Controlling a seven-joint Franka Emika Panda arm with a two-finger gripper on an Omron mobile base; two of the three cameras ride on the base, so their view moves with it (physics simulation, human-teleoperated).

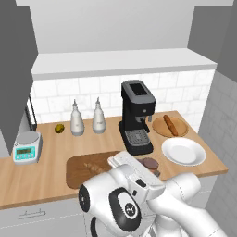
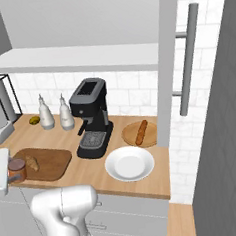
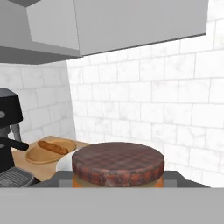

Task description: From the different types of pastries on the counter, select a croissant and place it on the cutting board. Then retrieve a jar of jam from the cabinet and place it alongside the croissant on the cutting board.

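Fingers point(image 3: 61, 177) clamped on jar of jam point(image 3: 117, 165), brown lid up, held over near edge of cutting board point(image 2: 56, 162); croissant point(image 2: 32, 163) resting on board, beside jar

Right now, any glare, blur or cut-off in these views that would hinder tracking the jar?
Left base view: flat, even light, soft resolution, no glare; the arm hides most of the jar of jam. Right base view: the jar sits at the left edge, the gripper cropped. Hand view: the lid looms close and slightly soft; the stick pastry is small but legible.
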